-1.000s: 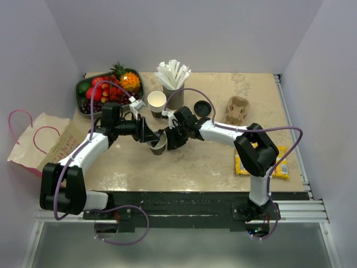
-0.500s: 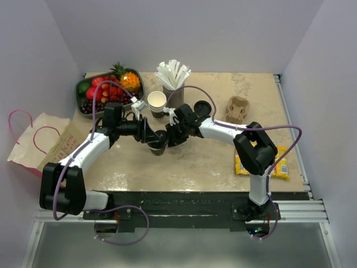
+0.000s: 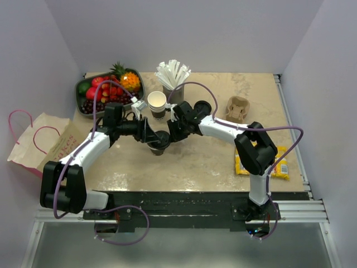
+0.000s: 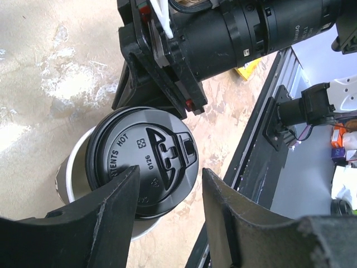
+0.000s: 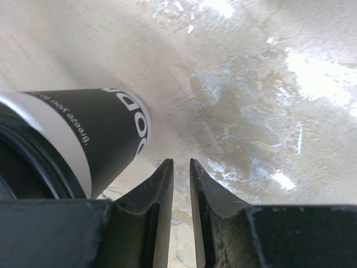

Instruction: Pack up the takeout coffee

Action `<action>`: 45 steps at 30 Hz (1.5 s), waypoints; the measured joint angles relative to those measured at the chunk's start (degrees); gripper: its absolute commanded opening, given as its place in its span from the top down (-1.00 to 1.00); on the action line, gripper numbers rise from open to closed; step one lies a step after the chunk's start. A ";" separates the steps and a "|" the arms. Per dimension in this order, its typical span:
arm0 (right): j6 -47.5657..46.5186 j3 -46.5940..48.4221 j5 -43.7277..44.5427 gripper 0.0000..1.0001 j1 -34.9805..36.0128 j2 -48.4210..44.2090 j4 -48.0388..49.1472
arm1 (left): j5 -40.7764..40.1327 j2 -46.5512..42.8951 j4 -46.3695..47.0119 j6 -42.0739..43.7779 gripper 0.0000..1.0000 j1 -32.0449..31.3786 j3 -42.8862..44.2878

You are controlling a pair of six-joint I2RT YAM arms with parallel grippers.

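Your left pincer [image 4: 170,174] stood wide, its tips over the lidded coffee [image 4: 139,156], which sat upright in the middle of the worktop [image 3: 195,162]. Your right pincer [image 5: 180,164] was narrowed to a slit, gripping nothing, just beside the coffee's side. Beyond stood lidless cups [image 3: 157,103] and straws [image 3: 173,75].

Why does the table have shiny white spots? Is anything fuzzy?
Left wrist view: light bouncing off the table makes white patches; the black lid is sharp, its letters readable. Right wrist view: bigger glare patches at upper right; the cup blurs a little at its nearest rim; the right claw is dark.
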 measured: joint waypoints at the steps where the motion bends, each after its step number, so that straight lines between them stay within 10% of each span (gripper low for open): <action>1: 0.28 0.17 0.35 0.54 0.00 0.00 -0.24 | -0.02 0.04 -0.20 0.00 -0.05 0.00 0.15; 45: -5.35 7.08 14.25 0.53 -0.79 -3.72 -4.76 | -1.31 0.11 -3.30 2.19 -0.05 0.00 1.79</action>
